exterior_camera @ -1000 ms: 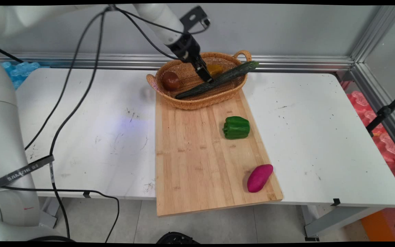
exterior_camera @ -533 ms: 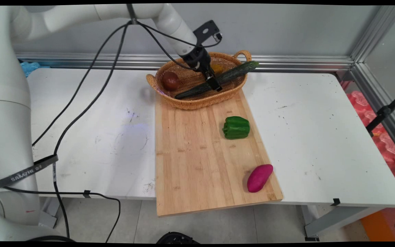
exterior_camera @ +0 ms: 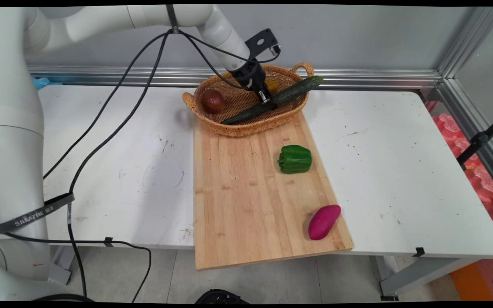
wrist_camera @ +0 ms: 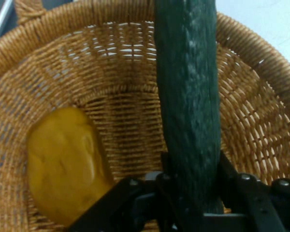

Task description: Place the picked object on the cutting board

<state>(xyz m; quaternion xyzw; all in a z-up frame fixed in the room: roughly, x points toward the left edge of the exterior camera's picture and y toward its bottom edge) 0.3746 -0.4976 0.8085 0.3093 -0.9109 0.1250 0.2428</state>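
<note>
White table (exterior_camera: pixel 400 171) carried a wooden cutting board (exterior_camera: pixel 246 192), with a wicker basket (exterior_camera: pixel 233 126) resting on the board's far end near the back wall. Inside the basket, the gripper (exterior_camera: pixel 268 99) had its jaws clamped on a long dark green cucumber (exterior_camera: pixel 289 90), which lay across the basket with its right end over the rim; a yellow item (wrist_camera: pixel 67 164) sat just beside it and a dark red fruit (exterior_camera: pixel 212 101) at the basket's left end. A green pepper (exterior_camera: pixel 295 159) and a purple sweet potato (exterior_camera: pixel 324 221) lay well apart on the board's right side.
</note>
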